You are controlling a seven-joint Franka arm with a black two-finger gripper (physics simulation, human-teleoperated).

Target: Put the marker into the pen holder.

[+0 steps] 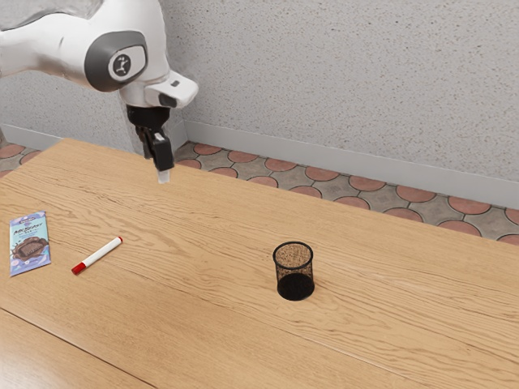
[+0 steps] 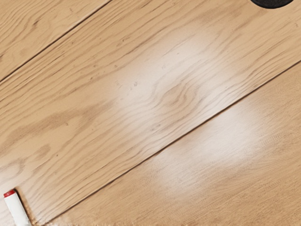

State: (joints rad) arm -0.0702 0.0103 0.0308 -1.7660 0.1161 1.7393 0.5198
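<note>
Marker point(image 1: 99, 255): lying flat on the table point(image 1: 203, 324), white with red at both ends, outside the pen holder point(image 1: 295, 288) and well apart from it
Packet point(image 1: 30, 243): flat on the wood near the marker, the two not touching; judged to have no part in the job
Pen holder: upright, dark mesh, its mouth facing up and the marker not in it
Gripper point(image 1: 164, 175): raised above the table, away from the marker; whether it is open or closed I cannot tell
Marker, done so far: neither gripped nor lifted, so the task looks to be at its start
Marker, left to do: by my judgement all of it, namely reach down, grip, lift, carry across, tip upright over the mouth, let go inside
</note>
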